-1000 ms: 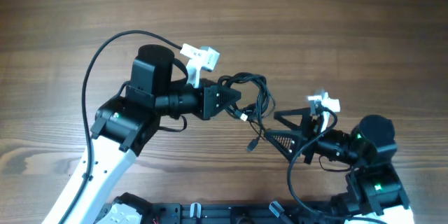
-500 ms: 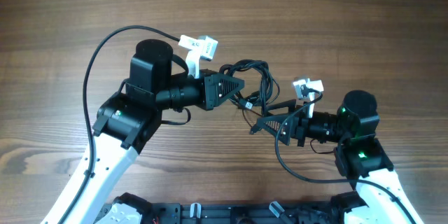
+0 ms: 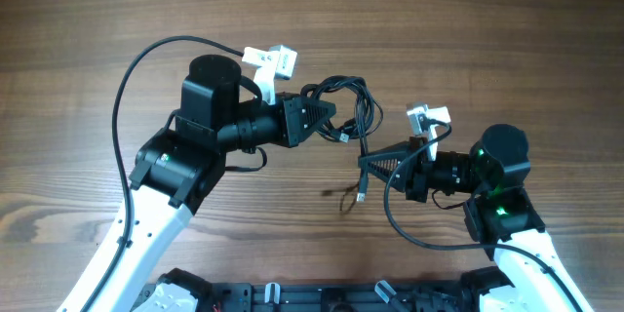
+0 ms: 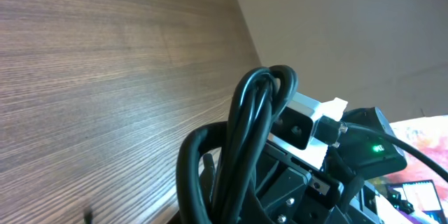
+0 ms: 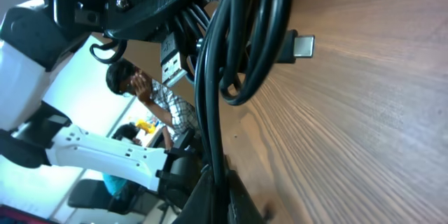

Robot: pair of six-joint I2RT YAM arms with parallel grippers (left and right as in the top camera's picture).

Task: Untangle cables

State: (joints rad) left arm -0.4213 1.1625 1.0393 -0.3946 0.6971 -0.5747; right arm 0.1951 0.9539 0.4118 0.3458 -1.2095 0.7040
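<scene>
The cables (image 3: pixel 349 107) are a bundle of black loops held above the table between the two arms. My left gripper (image 3: pixel 330 117) is shut on the bundle's left side. In the left wrist view the loops (image 4: pixel 255 119) rise right in front of the camera and hide the jaws. My right gripper (image 3: pixel 367 162) is shut on one strand below the bundle. In the right wrist view its fingertips (image 5: pixel 215 180) pinch that strand (image 5: pixel 210 112). A silvery plug (image 5: pixel 302 45) sticks out of the loops. A loose end (image 3: pixel 361 193) hangs down toward the table.
Brown wooden table (image 3: pixel 487 39) all around. Thick black wires run from both arms, one arching at the left (image 3: pixel 132 88), one looping at the right (image 3: pixel 395 224). The robot base bar (image 3: pixel 292 297) lies along the near edge.
My right gripper came in from the lower right and went from wide open to shut on a strand. The left gripper and the bundle shifted a little.
</scene>
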